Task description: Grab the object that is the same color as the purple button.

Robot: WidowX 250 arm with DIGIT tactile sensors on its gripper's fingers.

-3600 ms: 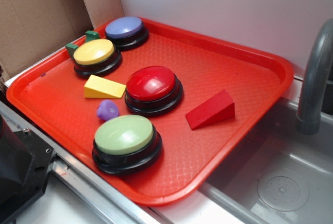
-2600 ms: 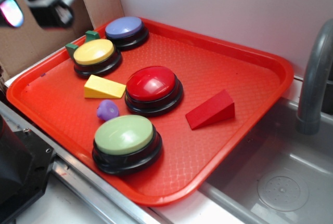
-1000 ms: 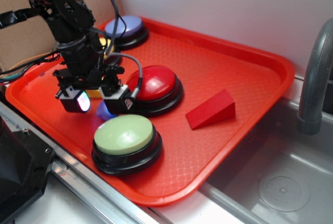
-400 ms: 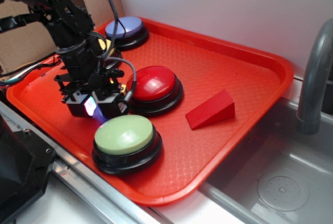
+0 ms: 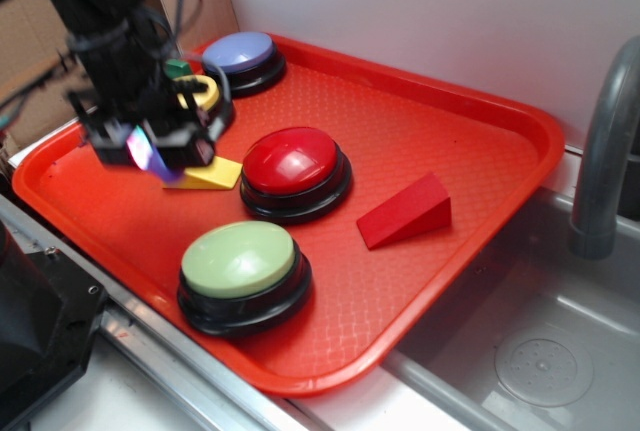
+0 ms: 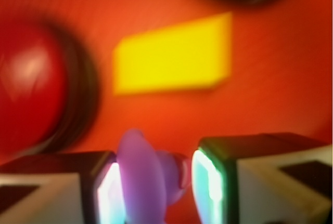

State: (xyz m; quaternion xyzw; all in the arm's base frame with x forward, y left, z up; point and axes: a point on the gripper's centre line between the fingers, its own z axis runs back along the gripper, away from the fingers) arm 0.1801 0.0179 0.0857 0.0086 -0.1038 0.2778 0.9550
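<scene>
The lump (image 6: 139, 174) has left its spot on the tray (image 5: 420, 121) between the yellow wedge (image 5: 212, 175) and green button (image 5: 240, 261); it now sits pinched in the claw (image 5: 150, 149), so the grab looks done. The arm has risen and hangs over the tray's left side.

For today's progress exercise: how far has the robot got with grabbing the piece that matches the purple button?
Done: the purple lump sits between the gripper fingers, with the tray spot beside the green button bare. In hand: gripper raised above the yellow wedge. Left: apparently nothing except keeping hold.
</scene>
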